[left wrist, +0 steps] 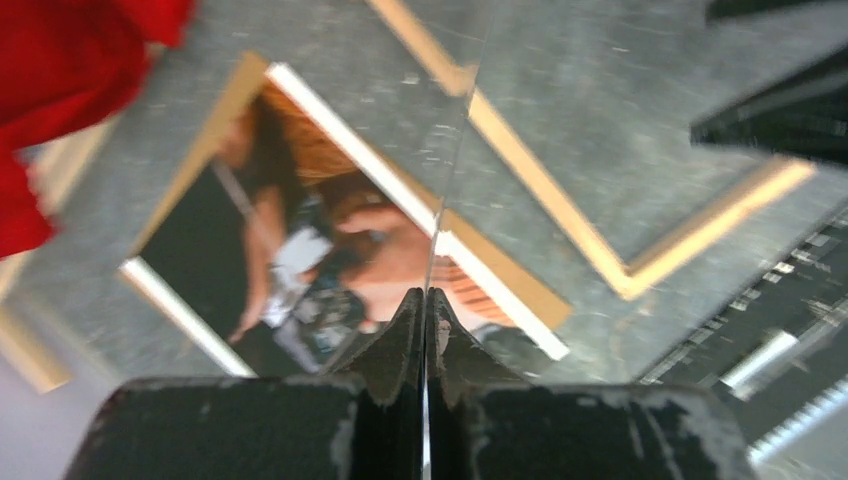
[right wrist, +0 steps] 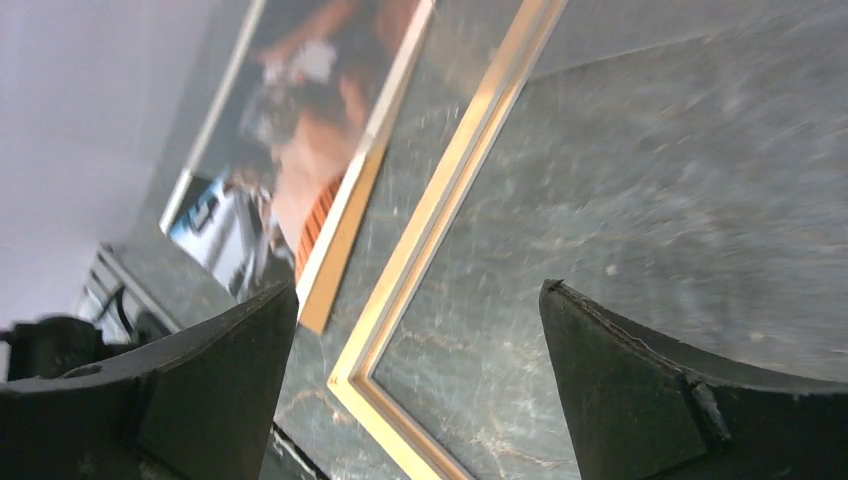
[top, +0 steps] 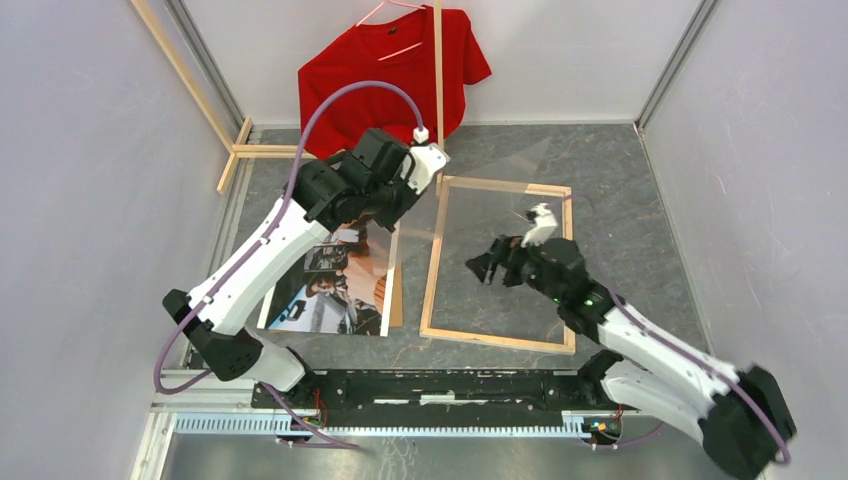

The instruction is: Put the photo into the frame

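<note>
Jaws wide apart, frame [right wrist: 447, 200] below, blurry photo [right wrist: 300, 150] seemingly just beside

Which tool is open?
The right tool, jaws spread wide above the frame; the left tool is pinched shut on a thin clear sheet.

Probably a lab: white-walled booth [top: 80, 150], robot arms [top: 255, 255].

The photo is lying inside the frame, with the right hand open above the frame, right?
No. The photo lies outside the frame, beside it on its left; the top view shows this. The right hand is indeed open above the frame.
</note>
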Available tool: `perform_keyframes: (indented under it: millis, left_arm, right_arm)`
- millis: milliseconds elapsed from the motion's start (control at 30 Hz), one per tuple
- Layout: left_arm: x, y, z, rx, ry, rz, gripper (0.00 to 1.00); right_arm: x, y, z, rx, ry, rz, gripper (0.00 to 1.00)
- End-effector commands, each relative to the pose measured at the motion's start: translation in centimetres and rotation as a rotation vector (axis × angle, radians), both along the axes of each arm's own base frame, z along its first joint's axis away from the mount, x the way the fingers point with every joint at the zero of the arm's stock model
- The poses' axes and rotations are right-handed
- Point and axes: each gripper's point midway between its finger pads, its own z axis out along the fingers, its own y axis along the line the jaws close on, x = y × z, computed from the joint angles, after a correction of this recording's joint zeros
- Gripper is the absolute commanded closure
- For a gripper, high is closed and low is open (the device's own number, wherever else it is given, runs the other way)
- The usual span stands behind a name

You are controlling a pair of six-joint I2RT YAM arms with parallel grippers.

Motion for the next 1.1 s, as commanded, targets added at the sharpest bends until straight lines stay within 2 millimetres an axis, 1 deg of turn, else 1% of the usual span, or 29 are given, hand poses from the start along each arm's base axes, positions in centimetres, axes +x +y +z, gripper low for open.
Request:
perform_keyframes:
  millis: [0, 67, 133, 167, 233, 400, 467, 500, 600, 633, 667, 833, 933, 1000, 1067]
  left_arm:
    - [-3.9, -5.3, -2.2, -0.193, 0.233, -0.109, 0.98]
    - [-4.9, -6.5, -3.4, -0.218, 0.294, -0.143, 0.98]
    - [-6.0, -7.8, -4.6, -0.221, 0.341, -0.180, 0.98]
    - [-6.4, -8.4, -5.4, -0.210, 0.367, -0.193, 0.98]
    - [-7.1, -9.3, -6.3, -0.193, 0.388, -0.220, 0.98]
    - [-8.6, -10.4, -7.3, -0.214, 0.415, -0.255, 0.98]
    - [-9.4, -10.6, -8.2, -0.229, 0.452, -0.253, 0.98]
    - [-9.8, -10.7, -8.7, -0.231, 0.467, -0.253, 0.98]
    - [-10.6, -11.0, -10.4, -0.222, 0.508, -0.259, 0.98]
    - [-10.9, -11.3, -10.8, -0.217, 0.517, -0.265, 0.98]
    - [-11.2, -11.5, -11.2, -0.211, 0.525, -0.270, 0.98]
    - [-12.3, -12.6, -13.1, -0.199, 0.559, -0.288, 0.97]
    - [-13.2, -13.0, -14.1, -0.191, 0.580, -0.304, 0.96]
    - [-13.8, -13.3, -14.7, -0.186, 0.590, -0.314, 0.95]
    - [-14.3, -13.5, -15.4, -0.177, 0.597, -0.323, 0.95]
  right_arm:
    - [-0.6, -4.5, 1.6, 0.054, -0.027, -0.089, 0.02]
    - [-0.8, -5.3, 2.2, 0.111, -0.018, -0.116, 0.02]
    - [-1.1, -6.2, 2.4, 0.152, 0.018, -0.158, 0.02]
    - [-1.0, -6.8, 2.5, 0.167, 0.037, -0.196, 0.02]
    - [-0.8, -7.9, 3.1, 0.202, 0.050, -0.264, 0.02]
    - [-0.2, -9.7, 6.0, 0.264, 0.007, -0.383, 0.02]
    - [-0.3, -10.0, 6.2, 0.298, 0.015, -0.407, 0.02]
    - [-0.4, -9.9, 6.0, 0.320, 0.022, -0.410, 0.02]
    - [-0.7, -10.1, 3.9, 0.350, 0.091, -0.454, 0.02]
    - [-0.8, -10.3, 3.5, 0.359, 0.094, -0.464, 0.02]
    - [-0.8, -10.2, 3.4, 0.374, 0.094, -0.466, 0.02]
    - [-0.5, -11.5, 2.4, 0.414, 0.112, -0.567, 0.02]
    - [-0.8, -12.0, 0.7, 0.382, 0.172, -0.613, 0.02]
    - [-0.8, -12.2, 0.4, 0.384, 0.180, -0.626, 0.02]
    - [-0.8, -12.3, 0.5, 0.405, 0.171, -0.634, 0.02]
